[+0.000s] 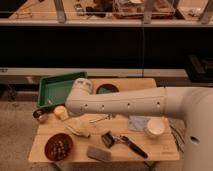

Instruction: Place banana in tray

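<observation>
Gently: your banana lies on the table, near the tray, light, soft, easily bruised, so take it across the middle. Your pincer hangs just above it; whether wide or narrow, I cannot tell.

The claw lies hidden behind the arm, near the tray.

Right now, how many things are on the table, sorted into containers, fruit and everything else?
Containers: 5, green tray, brown bowl, dark dish, white cup, small metal cup
Fruit: 2, banana, round yellow fruit
Other: 4, blue cloth, grey sponge, black-handled brush, thin utensil
Total: 11
The claw is at the arm's left end, over the banana.
</observation>
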Motion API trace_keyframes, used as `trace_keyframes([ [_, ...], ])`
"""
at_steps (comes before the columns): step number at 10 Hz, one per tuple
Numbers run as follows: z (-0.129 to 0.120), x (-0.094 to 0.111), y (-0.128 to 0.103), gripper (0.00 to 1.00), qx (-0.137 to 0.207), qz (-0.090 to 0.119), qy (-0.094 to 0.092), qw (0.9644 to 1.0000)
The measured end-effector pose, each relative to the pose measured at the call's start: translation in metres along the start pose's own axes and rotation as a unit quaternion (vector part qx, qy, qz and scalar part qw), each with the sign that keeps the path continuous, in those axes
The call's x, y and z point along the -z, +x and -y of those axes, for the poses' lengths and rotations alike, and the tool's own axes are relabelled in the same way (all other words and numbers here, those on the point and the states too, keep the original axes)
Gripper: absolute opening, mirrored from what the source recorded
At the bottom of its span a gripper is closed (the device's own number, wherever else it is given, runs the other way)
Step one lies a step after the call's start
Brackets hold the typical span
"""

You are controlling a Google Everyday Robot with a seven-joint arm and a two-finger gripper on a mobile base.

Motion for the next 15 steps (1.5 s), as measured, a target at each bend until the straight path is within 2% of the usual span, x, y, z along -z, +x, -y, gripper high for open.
trace_keyframes([
  [8, 0.000, 0.000, 0.001, 0.80, -0.001, 0.000, 0.001, 1.0000],
  [9, -0.002, -0.002, 0.002, 0.80, -0.003, 0.006, 0.001, 1.0000],
  [11, -0.002, -0.018, 0.005, 0.80, 0.000, 0.028, 0.004, 0.9996],
  [14, -0.009, -0.076, -0.010, 0.80, -0.005, 0.086, 0.016, 0.9961],
  [15, -0.008, -0.088, -0.015, 0.80, -0.005, 0.102, 0.020, 0.9946],
])
